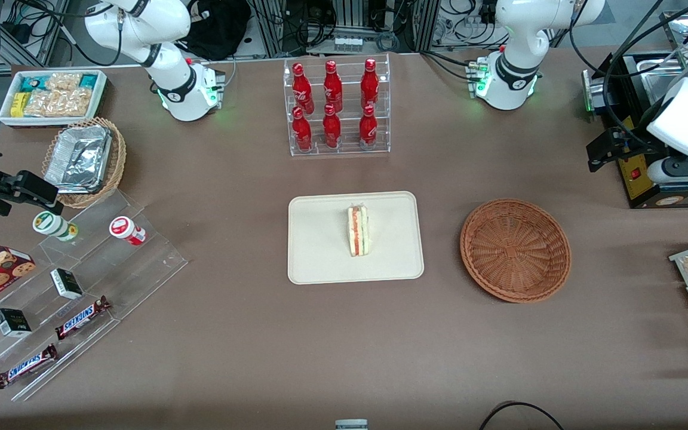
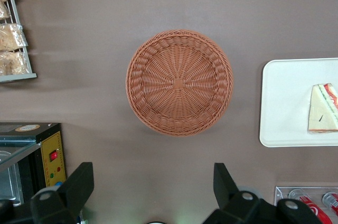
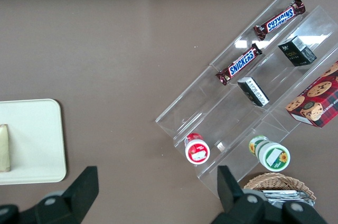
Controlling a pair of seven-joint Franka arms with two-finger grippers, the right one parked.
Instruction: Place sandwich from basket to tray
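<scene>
Brown cloth covers the desk (image 1: pixel 248 334), where the cream tray (image 1: pixel 320 263) sits near the middle with the sandwich (image 1: pixel 358 230) lying on it. Beside the tray, toward the working arm's end, the wicker basket (image 1: pixel 515 249) holds nothing. Left arm's jaws (image 2: pixel 153 187) hang high above the desk, spread wide and gripping nothing, with the basket (image 2: pixel 179 82) directly below them

Hand (image 2: pixel 153 192) high above basket (image 2: pixel 179 82)
</scene>
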